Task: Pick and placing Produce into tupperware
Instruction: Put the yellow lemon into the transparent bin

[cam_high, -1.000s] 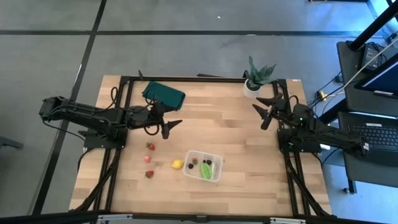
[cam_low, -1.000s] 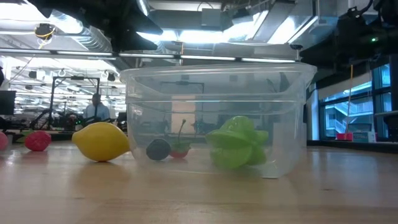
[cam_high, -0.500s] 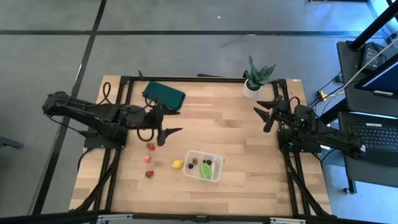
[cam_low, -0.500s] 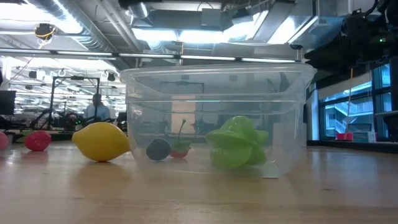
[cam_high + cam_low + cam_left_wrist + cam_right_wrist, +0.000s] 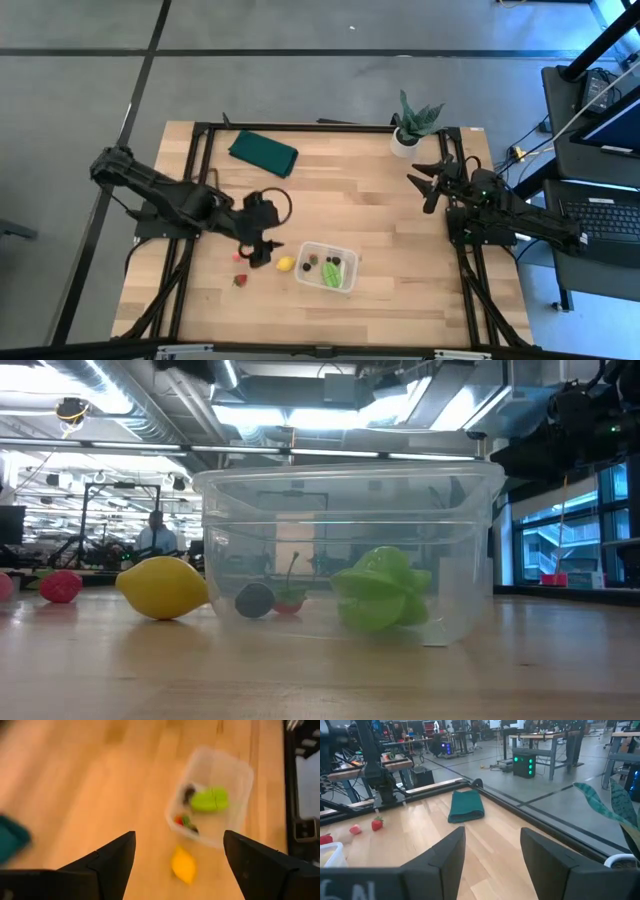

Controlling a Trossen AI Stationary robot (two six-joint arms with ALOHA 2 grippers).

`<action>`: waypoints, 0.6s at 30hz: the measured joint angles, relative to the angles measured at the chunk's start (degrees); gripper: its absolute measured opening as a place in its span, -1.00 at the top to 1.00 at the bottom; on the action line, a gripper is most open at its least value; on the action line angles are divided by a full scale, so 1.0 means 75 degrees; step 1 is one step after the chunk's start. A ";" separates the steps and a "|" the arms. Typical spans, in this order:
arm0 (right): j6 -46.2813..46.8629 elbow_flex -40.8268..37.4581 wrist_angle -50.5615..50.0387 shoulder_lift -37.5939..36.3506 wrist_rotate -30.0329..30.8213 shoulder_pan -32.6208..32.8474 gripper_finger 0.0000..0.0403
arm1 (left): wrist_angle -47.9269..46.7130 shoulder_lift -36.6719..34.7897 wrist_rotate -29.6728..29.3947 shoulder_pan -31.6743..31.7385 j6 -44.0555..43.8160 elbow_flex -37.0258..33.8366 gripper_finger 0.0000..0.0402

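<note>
Leftmost, the left gripper (image 5: 264,250) hangs wide open and empty over the strawberries (image 5: 240,280), near the lemon (image 5: 285,264). So the task looks roughly half done: the lemon and the strawberries lie on the table, while the green piece (image 5: 333,273) and dark berries (image 5: 306,267) sit in the tub (image 5: 345,258). The lemon's long axis points toward the tub just beside it. Far right, the right gripper (image 5: 428,181) waits open, holding nothing, by the plant (image 5: 417,118).
</note>
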 joint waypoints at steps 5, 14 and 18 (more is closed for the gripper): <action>0.0003 0.0000 -0.0022 0.0000 0.0002 0.0000 0.04 | -0.0335 0.0578 0.0750 -0.0054 -0.2028 0.0006 -0.46; 0.0012 0.0000 -0.0026 0.0000 0.0002 0.0000 0.04 | -0.0336 0.1730 0.1384 -0.0278 -0.1565 0.0006 -0.46; 0.0041 0.0000 -0.0023 0.0000 0.0002 0.0000 0.04 | -0.0337 0.2199 0.1410 -0.0381 -0.1031 0.0006 -0.46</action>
